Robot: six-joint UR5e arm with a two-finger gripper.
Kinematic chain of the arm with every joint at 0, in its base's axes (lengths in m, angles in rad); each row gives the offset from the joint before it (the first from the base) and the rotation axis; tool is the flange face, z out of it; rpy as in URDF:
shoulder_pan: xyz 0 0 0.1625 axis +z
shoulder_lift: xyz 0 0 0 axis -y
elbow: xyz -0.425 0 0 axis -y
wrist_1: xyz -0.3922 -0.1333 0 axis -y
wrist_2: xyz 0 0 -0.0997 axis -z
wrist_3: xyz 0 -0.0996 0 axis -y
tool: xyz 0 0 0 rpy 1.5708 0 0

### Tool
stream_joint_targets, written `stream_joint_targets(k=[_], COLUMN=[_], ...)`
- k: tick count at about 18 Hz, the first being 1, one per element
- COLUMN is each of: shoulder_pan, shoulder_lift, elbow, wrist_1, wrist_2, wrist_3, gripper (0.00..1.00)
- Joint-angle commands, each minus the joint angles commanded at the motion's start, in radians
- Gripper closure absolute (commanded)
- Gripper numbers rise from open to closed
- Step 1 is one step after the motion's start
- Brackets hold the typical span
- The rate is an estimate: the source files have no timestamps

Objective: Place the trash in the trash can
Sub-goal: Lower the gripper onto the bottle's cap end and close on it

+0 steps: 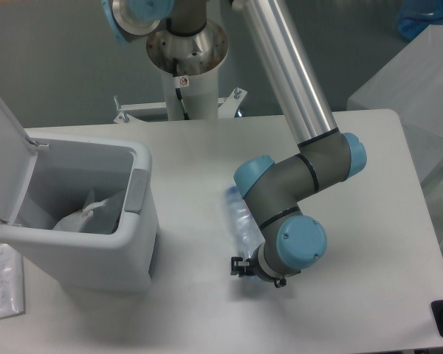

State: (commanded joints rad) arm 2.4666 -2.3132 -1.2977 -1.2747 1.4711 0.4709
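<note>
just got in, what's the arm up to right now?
Clearing trash into the bin. The trash can stands open at the table's left with a crumpled wrapper already inside. The arm is bent low over the crushed clear bottle, which lies on the table right of the can. The gripper sits at the bottle's near end, mostly hidden by the wrist, so a grasp can't be confirmed.
</note>
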Motion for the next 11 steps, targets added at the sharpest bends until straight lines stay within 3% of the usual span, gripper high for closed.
stream_joint_targets(k=[6,11], shoulder_pan=[-0.003,0.011], shoulder_lift=[0.008,0.057], elbow=[0.008,0.078], wrist_1=[0.000,-0.002], wrist_2=[-0.003,-0.063], wrist_3=[0.002,0.006], gripper=[0.37,0.38])
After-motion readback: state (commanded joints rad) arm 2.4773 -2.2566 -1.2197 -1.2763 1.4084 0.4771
